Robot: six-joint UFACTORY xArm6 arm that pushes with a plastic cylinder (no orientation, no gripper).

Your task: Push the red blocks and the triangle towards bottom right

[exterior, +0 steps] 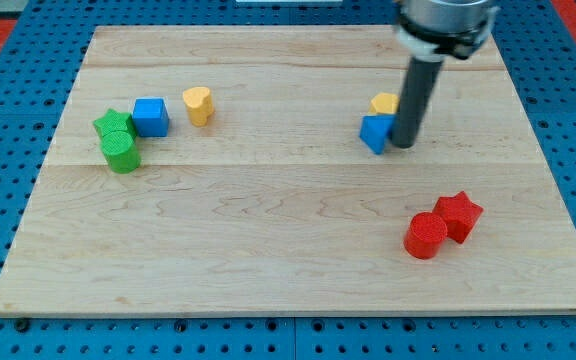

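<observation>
Red cylinder (pixel 425 236) and red star (pixel 459 215) touch at lower right; blue triangle (pixel 374 132) lies above them, near centre-right.

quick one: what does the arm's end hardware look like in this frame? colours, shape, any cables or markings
A straight, dark grey-to-black cylindrical rod; my tip is its plain lower end. Above it sits a wider round collar with a light silver-white band under a dark housing, cut off by the view's top edge. No cables, labels or markings show.

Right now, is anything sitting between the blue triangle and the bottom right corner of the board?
Yes. My tip sits against the blue triangle on its right side. Further toward the view's bottom right, the red cylinder and red star lie touching each other, roughly on the triangle's path to that corner.
</observation>
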